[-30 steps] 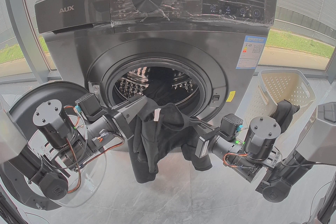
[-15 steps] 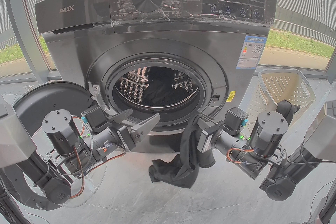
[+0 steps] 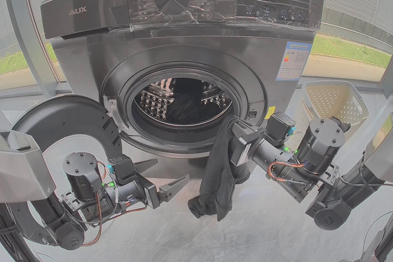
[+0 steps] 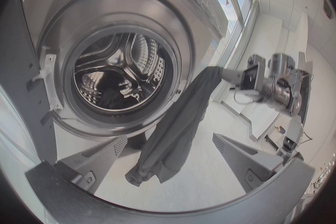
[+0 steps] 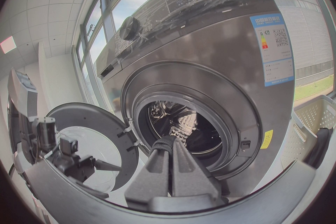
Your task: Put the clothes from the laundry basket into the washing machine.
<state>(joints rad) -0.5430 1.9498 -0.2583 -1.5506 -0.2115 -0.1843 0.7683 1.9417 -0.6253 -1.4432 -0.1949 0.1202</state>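
Note:
A black garment (image 3: pixel 219 177) hangs from my right gripper (image 3: pixel 234 127), which is shut on its top edge just at the lower right rim of the washing machine's opening (image 3: pixel 184 105). In the right wrist view the fingers (image 5: pixel 157 172) pinch the cloth (image 5: pixel 163 143) in front of the drum (image 5: pixel 182 130). My left gripper (image 3: pixel 168 176) is open and holds nothing, low and to the left of the garment (image 4: pixel 182 119). Dark clothing lies inside the drum (image 4: pixel 108 95). Behind my right arm stands the cream laundry basket (image 3: pixel 335 101), with another dark garment (image 5: pixel 320 146) in it.
The round machine door (image 3: pixel 61 119) stands swung open on the left, close behind my left arm. The grey tiled floor (image 3: pixel 254 226) lies under the hanging garment. Glass walls flank the machine.
My left gripper let go of the garment, opened, and drew back down. The garment dropped and now hangs from the right gripper alone, which has risen toward the drum opening.

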